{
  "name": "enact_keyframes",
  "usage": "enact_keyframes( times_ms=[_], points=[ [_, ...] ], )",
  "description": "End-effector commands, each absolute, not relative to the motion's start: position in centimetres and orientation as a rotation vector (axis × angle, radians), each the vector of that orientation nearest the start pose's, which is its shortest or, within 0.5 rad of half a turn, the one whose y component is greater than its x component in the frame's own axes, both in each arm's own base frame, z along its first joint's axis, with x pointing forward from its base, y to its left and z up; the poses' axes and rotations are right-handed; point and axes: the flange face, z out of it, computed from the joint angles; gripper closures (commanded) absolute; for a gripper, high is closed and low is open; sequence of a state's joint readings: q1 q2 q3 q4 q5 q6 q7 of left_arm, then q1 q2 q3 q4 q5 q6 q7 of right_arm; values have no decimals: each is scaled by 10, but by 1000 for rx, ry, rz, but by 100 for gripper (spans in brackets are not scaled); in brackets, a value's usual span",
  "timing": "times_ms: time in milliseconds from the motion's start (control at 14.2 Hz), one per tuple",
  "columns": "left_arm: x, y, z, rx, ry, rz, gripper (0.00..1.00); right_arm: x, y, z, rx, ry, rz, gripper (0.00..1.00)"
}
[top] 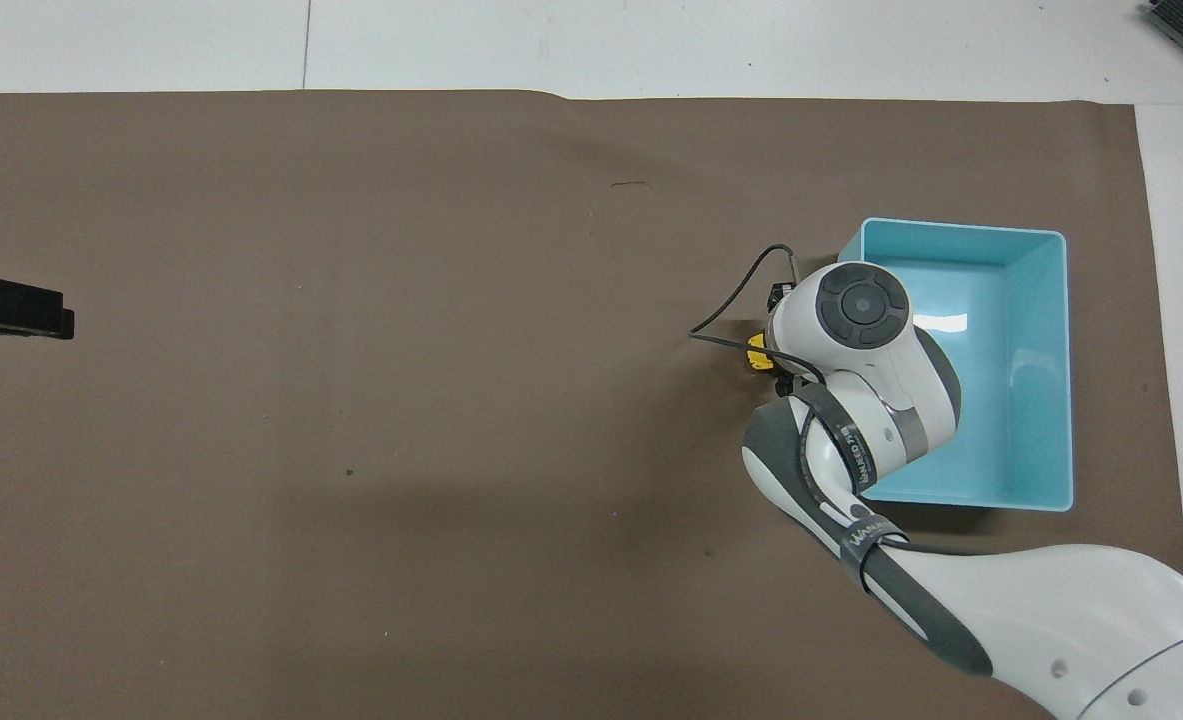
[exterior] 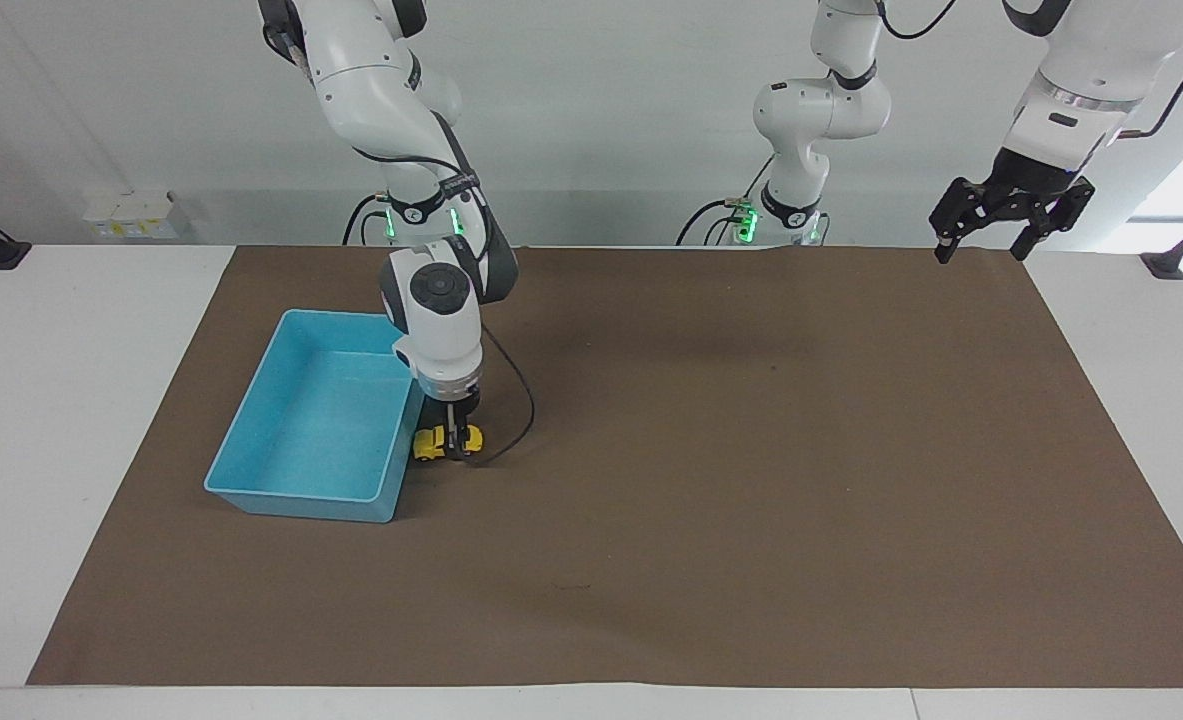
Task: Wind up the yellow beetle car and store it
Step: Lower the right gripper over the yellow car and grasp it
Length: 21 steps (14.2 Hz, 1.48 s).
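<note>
The right gripper [exterior: 454,448] has clamped the yellow beetle car [exterior: 445,441] beside the blue bin [exterior: 303,496], still down on the mat, while the left gripper [exterior: 1008,232] waits wide open.

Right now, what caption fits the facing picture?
Right hand shut on the yellow beetle car beside the blue bin; left hand waits, open.

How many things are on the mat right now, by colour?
Yellow: 1, the car, on the mat beside the bin, in the shut right gripper.
Blue: 1, the bin, nothing in it.
Total: 2.
The left gripper waits open, up over the mat's corner.
</note>
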<state>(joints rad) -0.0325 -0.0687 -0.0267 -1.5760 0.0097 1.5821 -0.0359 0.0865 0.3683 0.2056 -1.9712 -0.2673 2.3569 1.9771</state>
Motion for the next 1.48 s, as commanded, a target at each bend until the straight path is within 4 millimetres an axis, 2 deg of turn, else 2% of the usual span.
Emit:
enact_keyframes(
  times_ms=[0, 141, 564, 988, 1200, 1411],
  points=[
    [530, -28, 667, -3126, 35, -114, 0, 601, 172, 304, -2281, 2196, -218, 100],
    [530, -28, 666, -3126, 33, -111, 0, 605, 172, 314, -2277, 2210, -218, 100],
    [530, -28, 667, -3126, 33, -114, 0, 609, 198, 357, -2256, 2197, -156, 100],
    [530, -28, 667, -3126, 33, -114, 0, 596, 216, 401, -2286, 2129, -186, 100],
    [530, -28, 668, -3126, 33, -116, 0, 591, 214, 422, -2317, 2080, -189, 100],
    [530, -28, 668, -3126, 33, -116, 0, 587, 205, 447, -2370, 1972, -118, 100]
  ],
)
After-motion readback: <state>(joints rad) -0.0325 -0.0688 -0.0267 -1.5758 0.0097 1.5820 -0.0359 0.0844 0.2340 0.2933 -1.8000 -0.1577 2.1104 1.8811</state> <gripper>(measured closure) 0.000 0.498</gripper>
